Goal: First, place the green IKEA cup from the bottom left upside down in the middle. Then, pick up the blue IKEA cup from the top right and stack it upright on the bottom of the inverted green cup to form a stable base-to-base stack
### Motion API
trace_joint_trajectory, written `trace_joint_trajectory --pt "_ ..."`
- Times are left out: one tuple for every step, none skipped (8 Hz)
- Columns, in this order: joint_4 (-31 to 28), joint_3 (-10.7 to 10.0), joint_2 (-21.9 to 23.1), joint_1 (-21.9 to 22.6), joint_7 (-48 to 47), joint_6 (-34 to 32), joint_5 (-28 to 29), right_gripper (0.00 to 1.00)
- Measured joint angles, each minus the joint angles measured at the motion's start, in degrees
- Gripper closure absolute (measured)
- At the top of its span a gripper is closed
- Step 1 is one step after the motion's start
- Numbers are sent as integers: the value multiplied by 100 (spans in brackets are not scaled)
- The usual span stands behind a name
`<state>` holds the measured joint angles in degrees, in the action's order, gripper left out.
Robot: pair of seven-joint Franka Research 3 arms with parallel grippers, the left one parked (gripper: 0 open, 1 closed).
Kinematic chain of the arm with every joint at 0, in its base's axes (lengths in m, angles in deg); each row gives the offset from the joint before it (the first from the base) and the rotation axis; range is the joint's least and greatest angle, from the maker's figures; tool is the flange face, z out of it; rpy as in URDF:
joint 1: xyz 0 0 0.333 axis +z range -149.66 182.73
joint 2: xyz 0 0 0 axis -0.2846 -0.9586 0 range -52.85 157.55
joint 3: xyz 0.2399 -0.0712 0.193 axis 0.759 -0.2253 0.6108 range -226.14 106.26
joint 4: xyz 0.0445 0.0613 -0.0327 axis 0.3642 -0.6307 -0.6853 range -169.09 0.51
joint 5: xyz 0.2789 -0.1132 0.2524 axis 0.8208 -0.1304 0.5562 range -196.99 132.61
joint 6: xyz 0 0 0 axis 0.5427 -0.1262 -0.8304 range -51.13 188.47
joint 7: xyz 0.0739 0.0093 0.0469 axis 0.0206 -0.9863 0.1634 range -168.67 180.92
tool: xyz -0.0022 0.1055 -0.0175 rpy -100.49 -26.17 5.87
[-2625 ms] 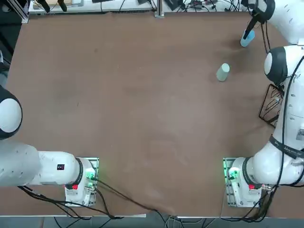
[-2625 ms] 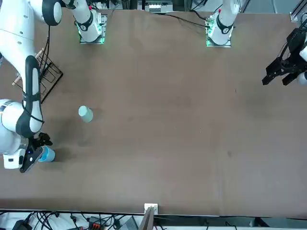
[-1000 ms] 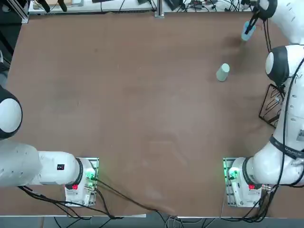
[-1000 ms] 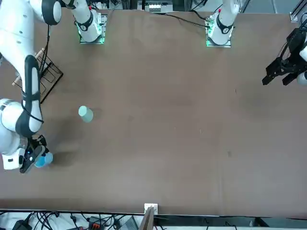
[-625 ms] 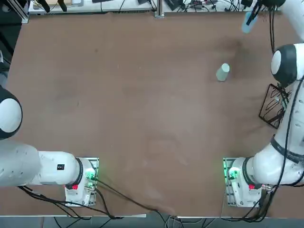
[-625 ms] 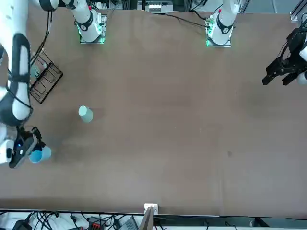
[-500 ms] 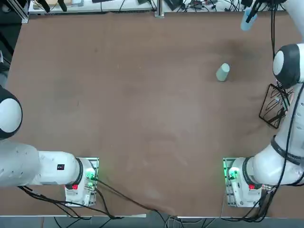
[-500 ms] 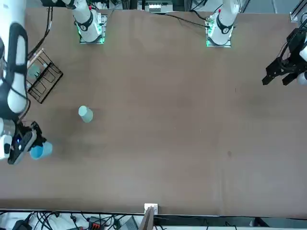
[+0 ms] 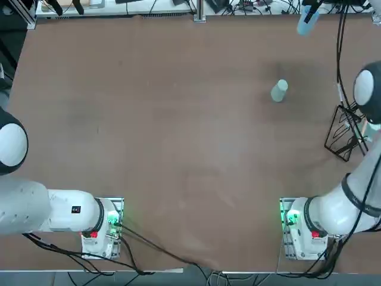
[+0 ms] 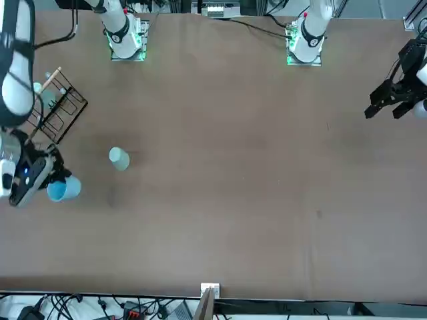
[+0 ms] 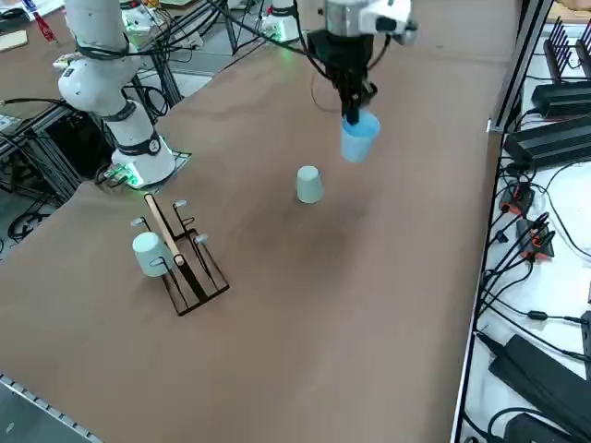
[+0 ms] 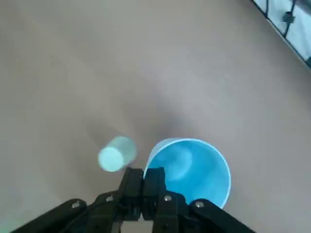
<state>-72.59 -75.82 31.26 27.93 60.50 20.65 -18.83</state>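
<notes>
fingers of the right gripper pinch the rim of the blue ikea cup, held upright in the air above the table. beyond and below it, the green ikea cup stands upside down on the tabletop, apart.

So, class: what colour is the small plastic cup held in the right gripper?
Light sky-blue cup, clearest in the right wrist view, pinched by the right gripper.

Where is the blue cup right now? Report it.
The blue IKEA cup hangs upright above the table, pinched by its rim in the right gripper, in the right side view just beyond the inverted green IKEA cup.
</notes>
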Motion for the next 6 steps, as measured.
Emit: trace_joint_trajectory --pt "-464 1 378 178 -271 167 -5 98" --pt "-975 2 734 346 -513 443 -25 98" --pt "-1545 2 1067 484 -674 852 -82 98" --pt "-2130 4 1373 554 -732 1304 -149 98" --pt "-2676 3 1645 564 -735 1680 -192 98" --pt "-3137 1 1857 564 -735 1983 -221 98"
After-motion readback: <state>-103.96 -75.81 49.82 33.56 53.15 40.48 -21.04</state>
